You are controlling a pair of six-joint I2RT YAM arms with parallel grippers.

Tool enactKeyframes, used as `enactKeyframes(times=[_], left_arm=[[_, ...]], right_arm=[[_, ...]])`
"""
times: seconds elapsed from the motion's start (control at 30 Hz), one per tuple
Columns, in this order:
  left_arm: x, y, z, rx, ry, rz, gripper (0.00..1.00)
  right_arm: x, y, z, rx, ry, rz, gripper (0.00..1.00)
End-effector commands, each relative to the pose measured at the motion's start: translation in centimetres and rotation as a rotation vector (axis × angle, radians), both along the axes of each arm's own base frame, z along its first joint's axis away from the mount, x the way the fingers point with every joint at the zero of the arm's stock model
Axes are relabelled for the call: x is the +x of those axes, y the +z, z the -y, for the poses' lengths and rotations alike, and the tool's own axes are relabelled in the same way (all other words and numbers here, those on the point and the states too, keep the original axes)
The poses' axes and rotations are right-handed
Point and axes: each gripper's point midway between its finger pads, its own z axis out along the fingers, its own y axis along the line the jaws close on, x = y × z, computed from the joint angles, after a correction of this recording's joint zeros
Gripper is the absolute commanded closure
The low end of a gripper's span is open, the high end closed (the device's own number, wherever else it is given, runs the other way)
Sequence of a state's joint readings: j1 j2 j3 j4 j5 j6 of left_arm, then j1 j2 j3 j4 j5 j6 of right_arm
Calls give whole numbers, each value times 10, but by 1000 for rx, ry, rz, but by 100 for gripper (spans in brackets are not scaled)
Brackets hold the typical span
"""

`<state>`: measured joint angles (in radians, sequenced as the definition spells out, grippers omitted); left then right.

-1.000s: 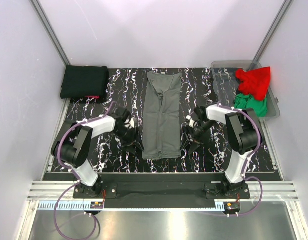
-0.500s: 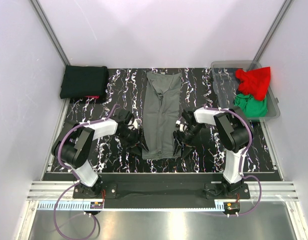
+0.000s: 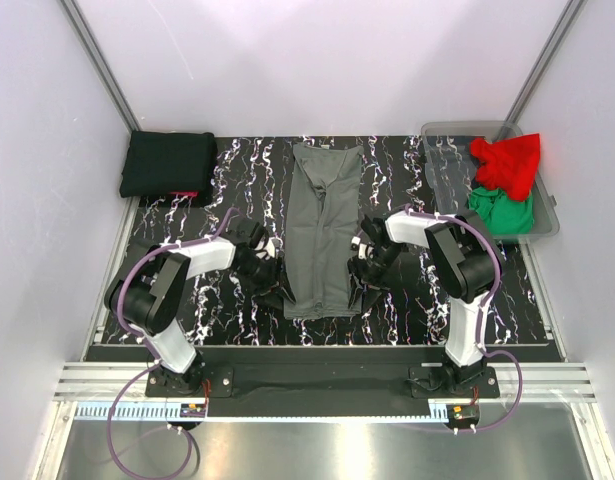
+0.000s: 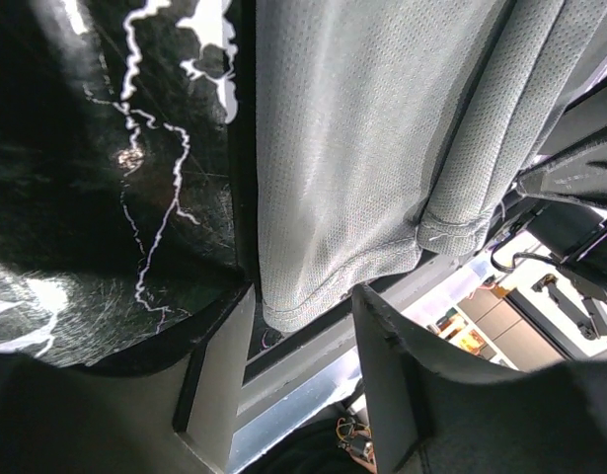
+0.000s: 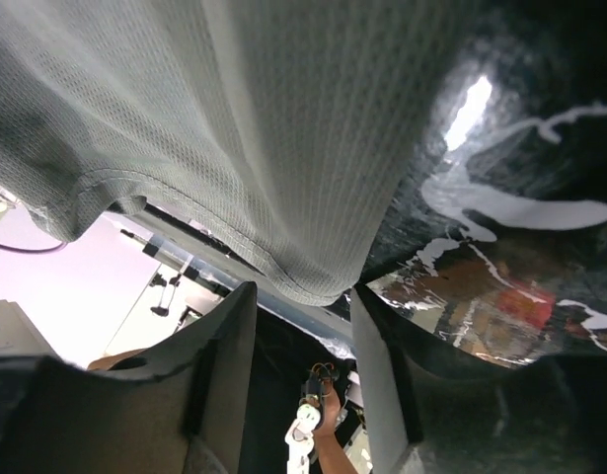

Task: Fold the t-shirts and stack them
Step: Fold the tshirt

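Note:
The dark grey t-shirt [image 3: 325, 228] lies in a long narrow strip down the middle of the black marbled table [image 3: 427, 290]. My left gripper [image 3: 280, 294] is open at the strip's near left corner, and the hem corner [image 4: 303, 296] lies just ahead of its fingers [image 4: 219, 370]. My right gripper [image 3: 355, 295] is open at the near right corner, and the grey hem [image 5: 313, 267] sits just ahead of its fingers [image 5: 382, 375]. A folded black t-shirt [image 3: 169, 163] lies at the far left. Red [image 3: 507, 162] and green [image 3: 504, 211] t-shirts sit in the bin.
The clear grey plastic bin [image 3: 448, 133] stands at the far right corner. A metal rail [image 3: 327, 382] runs along the table's near edge by both arm bases. White walls close in on the left, back and right.
Both grippers have moved slightly inward, beside the shirt's two near hem corners. The shirt has not moved.

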<state>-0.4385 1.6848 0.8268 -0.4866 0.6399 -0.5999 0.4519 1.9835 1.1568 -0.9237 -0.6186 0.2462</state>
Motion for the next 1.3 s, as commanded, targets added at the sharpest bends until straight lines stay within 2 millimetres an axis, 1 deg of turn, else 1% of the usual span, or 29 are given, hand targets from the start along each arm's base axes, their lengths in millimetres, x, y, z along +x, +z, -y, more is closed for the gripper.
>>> enactKeyframes(times=[0.0, 0.1, 0.13, 0.17, 0.27, 0.3, 0.33, 0.37, 0.4, 0.43, 0.47, 0.5, 0.53, 0.57, 0.6, 0.63, 0.67, 0.7, 0.8, 0.87, 0.97, 1.0, 1.07, 1.1, 1.13, 1.17, 1.2, 1.23, 1.27], left_arm=[[4, -12, -3, 29, -8, 34, 50], [-1, -12, -2, 26, -17, 31, 53], [-1, -12, -1, 25, -19, 29, 55], [-2, -11, 2, 11, -30, 33, 61], [-2, -8, 8, -16, -43, 41, 74], [0, -5, 11, -41, -53, 51, 92], [2, -3, 12, -49, -58, 63, 100], [7, -2, 11, -34, -59, 85, 100], [12, 5, 10, -31, -66, 113, 100], [18, 11, 10, -29, -66, 142, 100], [23, 16, 8, -23, -64, 167, 100], [35, 28, 6, -19, -61, 223, 100], [41, 35, 6, -21, -61, 254, 100], [47, 42, 5, -18, -61, 285, 100], [60, 56, 8, -30, -76, 349, 100], [66, 62, 9, -31, -82, 375, 100], [72, 69, 12, -39, -90, 399, 100], [84, 82, 15, -44, -105, 451, 100], [104, 100, 19, -36, -120, 516, 100], [110, 106, 20, -30, -126, 531, 100], [125, 120, 23, -28, -121, 584, 100], [130, 129, 24, -27, -121, 613, 100], [135, 134, 23, -17, -122, 637, 100], [139, 137, 21, -7, -116, 655, 100], [141, 138, 20, -1, -113, 661, 100], [143, 139, 18, 6, -109, 667, 100], [145, 138, 19, 8, -110, 669, 100], [146, 138, 18, 11, -106, 669, 100], [149, 137, 17, 17, -101, 671, 100]], right_arm=[[5, -7, -2, -23, -12, 3, 51], [4, -8, -5, -17, -8, -3, 54], [2, -8, -7, -10, -5, -7, 57], [2, -7, -8, -3, -4, -6, 61], [-1, -6, -15, 30, 21, -4, 75], [-2, -3, -19, 66, 20, -14, 84], [0, 1, -21, 86, 27, -1, 100], [3, 4, -21, 98, 40, 23, 100], [7, 8, -20, 102, 41, 48, 100], [11, 19, -20, 117, 38, 89, 100], [17, 24, -15, 118, 22, 115, 100], [19, 30, -11, 125, 18, 137, 100], [23, 43, -9, 144, 20, 185, 100], [25, 49, -5, 149, 29, 218, 100], [27, 54, 0, 148, 28, 238, 100], [29, 65, 1, 161, 37, 284, 100], [32, 70, 4, 165, 55, 320, 100], [37, 75, 8, 153, 57, 352, 100], [52, 95, 12, 158, 72, 452, 100], [62, 102, 16, 157, 67, 487, 100], [75, 108, 21, 149, 56, 525, 100], [78, 110, 22, 146, 55, 538, 100], [88, 112, 25, 142, 52, 561, 100], [98, 118, 24, 144, 51, 593, 100], [104, 116, 25, 137, 48, 591, 100], [115, 122, 25, 144, 42, 625, 100], [121, 122, 24, 143, 38, 628, 100], [128, 117, 24, 138, 40, 624, 100], [140, 122, 22, 141, 39, 651, 100]])
